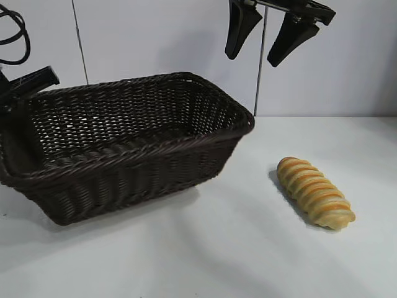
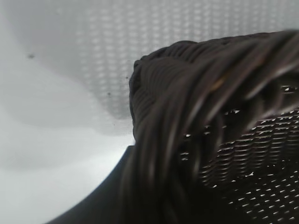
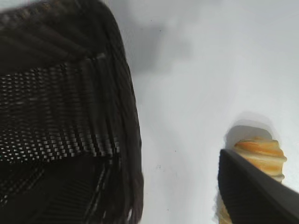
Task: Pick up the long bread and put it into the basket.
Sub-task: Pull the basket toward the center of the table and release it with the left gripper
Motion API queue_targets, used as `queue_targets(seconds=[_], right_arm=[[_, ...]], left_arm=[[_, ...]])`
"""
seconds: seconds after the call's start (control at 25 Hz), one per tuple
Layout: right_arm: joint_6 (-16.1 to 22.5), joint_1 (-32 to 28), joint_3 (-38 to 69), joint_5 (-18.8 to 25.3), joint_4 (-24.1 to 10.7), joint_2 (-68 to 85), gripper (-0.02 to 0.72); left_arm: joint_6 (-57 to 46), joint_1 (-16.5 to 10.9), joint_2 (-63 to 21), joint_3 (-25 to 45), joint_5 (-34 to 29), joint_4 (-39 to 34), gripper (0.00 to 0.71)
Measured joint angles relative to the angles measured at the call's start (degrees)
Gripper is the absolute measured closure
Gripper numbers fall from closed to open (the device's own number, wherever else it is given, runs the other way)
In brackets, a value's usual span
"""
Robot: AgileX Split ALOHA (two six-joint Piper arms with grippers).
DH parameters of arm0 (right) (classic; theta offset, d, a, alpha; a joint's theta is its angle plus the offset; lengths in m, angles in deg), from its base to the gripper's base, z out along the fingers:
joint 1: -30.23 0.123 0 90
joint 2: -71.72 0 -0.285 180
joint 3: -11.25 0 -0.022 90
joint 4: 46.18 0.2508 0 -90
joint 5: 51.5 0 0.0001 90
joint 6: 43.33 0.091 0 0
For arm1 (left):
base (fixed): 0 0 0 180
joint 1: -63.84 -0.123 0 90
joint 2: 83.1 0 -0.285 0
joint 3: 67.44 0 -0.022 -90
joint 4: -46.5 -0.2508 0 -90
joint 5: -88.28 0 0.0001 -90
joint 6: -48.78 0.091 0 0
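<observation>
The long bread [image 1: 315, 192], golden-tan with orange-brown stripes, lies on the white table at the right, apart from the basket. The dark-brown wicker basket [image 1: 186, 141] stands at the left. My right gripper [image 1: 252, 59] hangs open and empty high above the gap between the basket's right end and the bread. In the right wrist view one of its fingers [image 3: 254, 193] covers part of the bread [image 3: 261, 153], beside the basket [image 3: 126, 116]. My left gripper [image 1: 28, 84] is at the basket's far left corner. The rim [image 2: 187, 140] runs between its jaws, with one finger [image 2: 100, 198] against it.
A white wall stands behind the table. Bare white tabletop [image 1: 236, 248] spreads in front of the basket and around the bread. Black cables [image 1: 15, 37] hang at the upper left.
</observation>
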Motion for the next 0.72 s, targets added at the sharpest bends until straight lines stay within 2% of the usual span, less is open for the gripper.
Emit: queue_targets(seconds=[0.4, 0.72], right_arm=[[0.00, 0.00, 0.00, 0.00, 0.00, 0.00, 0.164], [0.00, 0.00, 0.00, 0.04, 0.00, 0.00, 0.164]], left_arm=[[5.04, 0.00, 9.63, -14.39, -5.64, -0.05, 0.609], [5.55, 0.00, 14.42, -16.47, -5.94, 0.01, 0.609]])
